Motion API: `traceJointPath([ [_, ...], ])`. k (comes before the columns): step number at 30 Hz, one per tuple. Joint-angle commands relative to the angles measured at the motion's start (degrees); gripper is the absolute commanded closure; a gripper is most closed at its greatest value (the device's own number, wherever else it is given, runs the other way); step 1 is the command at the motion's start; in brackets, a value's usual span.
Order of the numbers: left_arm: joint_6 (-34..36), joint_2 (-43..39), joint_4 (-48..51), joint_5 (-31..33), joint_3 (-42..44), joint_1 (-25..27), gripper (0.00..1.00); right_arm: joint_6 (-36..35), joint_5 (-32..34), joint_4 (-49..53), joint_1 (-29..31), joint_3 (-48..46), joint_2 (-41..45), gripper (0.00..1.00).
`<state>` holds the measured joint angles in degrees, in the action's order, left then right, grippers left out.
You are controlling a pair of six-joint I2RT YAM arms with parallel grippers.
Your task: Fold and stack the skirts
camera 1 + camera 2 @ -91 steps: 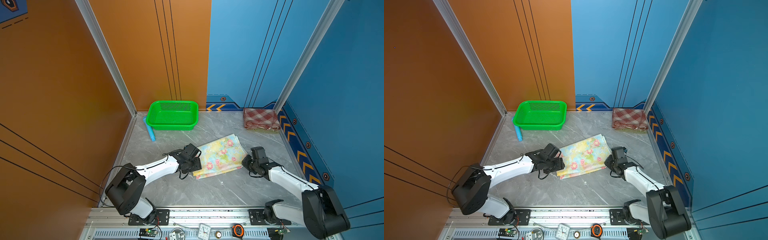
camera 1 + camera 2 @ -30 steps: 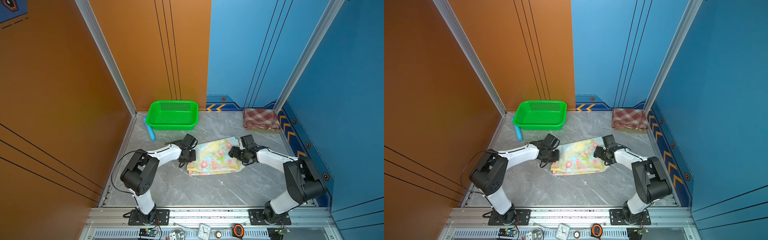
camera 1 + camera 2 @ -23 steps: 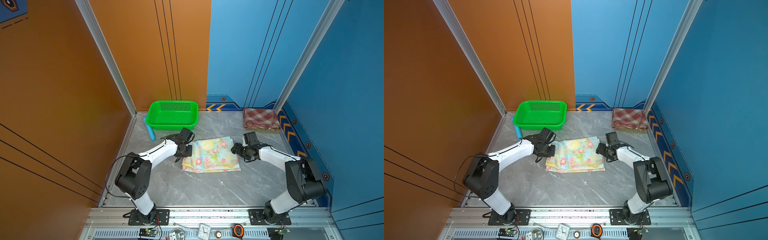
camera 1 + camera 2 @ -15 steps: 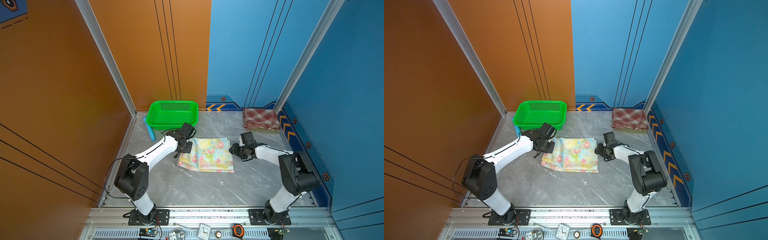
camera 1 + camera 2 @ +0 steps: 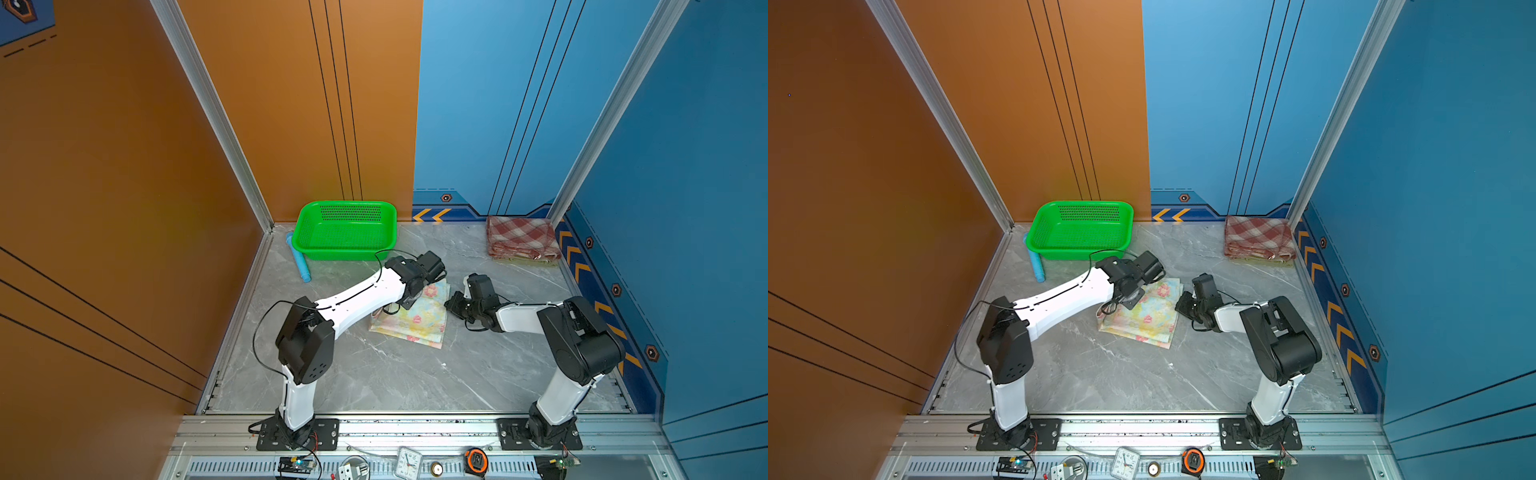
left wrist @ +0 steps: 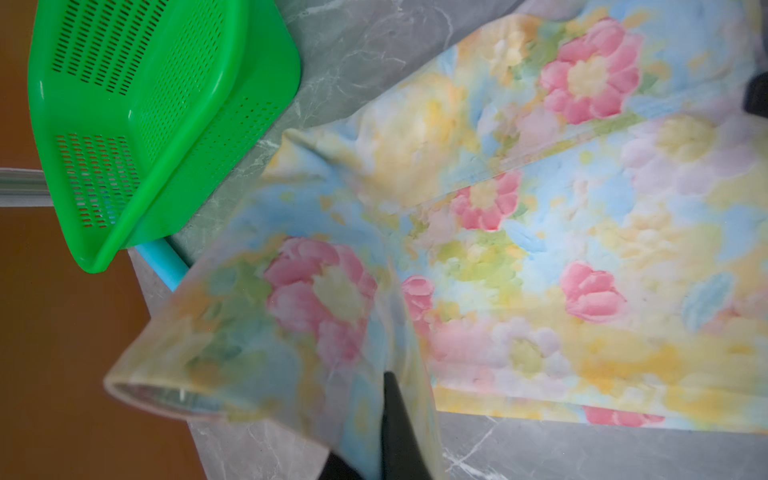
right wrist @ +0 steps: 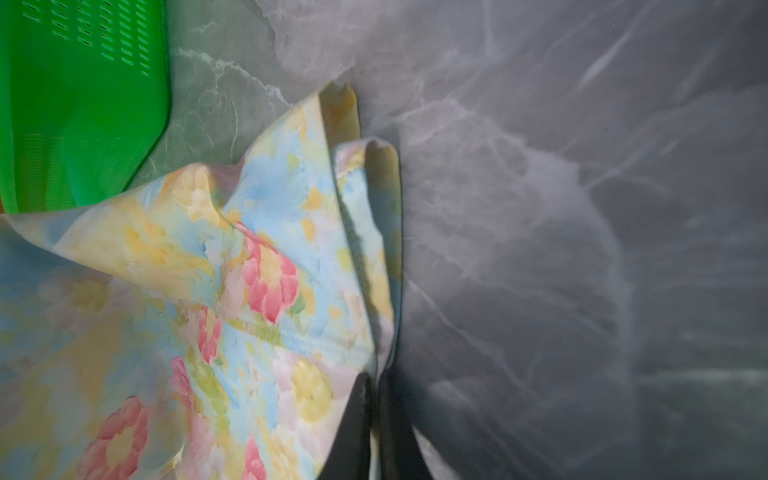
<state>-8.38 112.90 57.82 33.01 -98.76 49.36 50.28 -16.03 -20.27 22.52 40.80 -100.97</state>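
Floral skirt [image 5: 419, 322] narrower than before

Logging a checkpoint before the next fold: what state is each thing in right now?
floral skirt: folded in layers, edges lifted at both grips.
plaid skirt: folded, in the back right corner.
olive skirt: under the plaid one, only an edge showing.
green basket: upright, empty.
left end effector: shut on the floral skirt.
right end effector: shut on the floral skirt.
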Motion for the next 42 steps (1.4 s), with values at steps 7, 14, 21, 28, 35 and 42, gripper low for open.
traceJointPath([
  [7,-1.4,11.9,4.7,-2.8,-11.4,7.4,1.00,10.0,6.9,-9.6,3.9,-5.3,-2.5,0.98],
  [14,-3.0,16.4,4.6,-6.9,-14.8,7.8,1.00,12.2,8.8,-13.0,5.0,-7.2,-2.4,0.95],
  [21,-5.1,18.8,4.6,-9.2,-19.1,6.4,1.00,12.8,8.7,-14.3,5.1,-8.3,-2.3,0.86],
  [28,-7.9,16.0,4.4,-10.7,-19.3,3.5,1.00,15.0,8.5,-17.2,4.4,-10.1,-2.1,0.82],
  [35,-10.4,15.9,3.1,-13.7,-19.1,1.3,1.00,20.8,6.8,-23.5,3.8,-12.1,-3.3,0.78],
  [42,-12.3,17.2,2.2,-18.3,-21.5,0.4,0.96,21.7,6.8,-23.3,3.1,-13.5,-1.9,0.70],
])
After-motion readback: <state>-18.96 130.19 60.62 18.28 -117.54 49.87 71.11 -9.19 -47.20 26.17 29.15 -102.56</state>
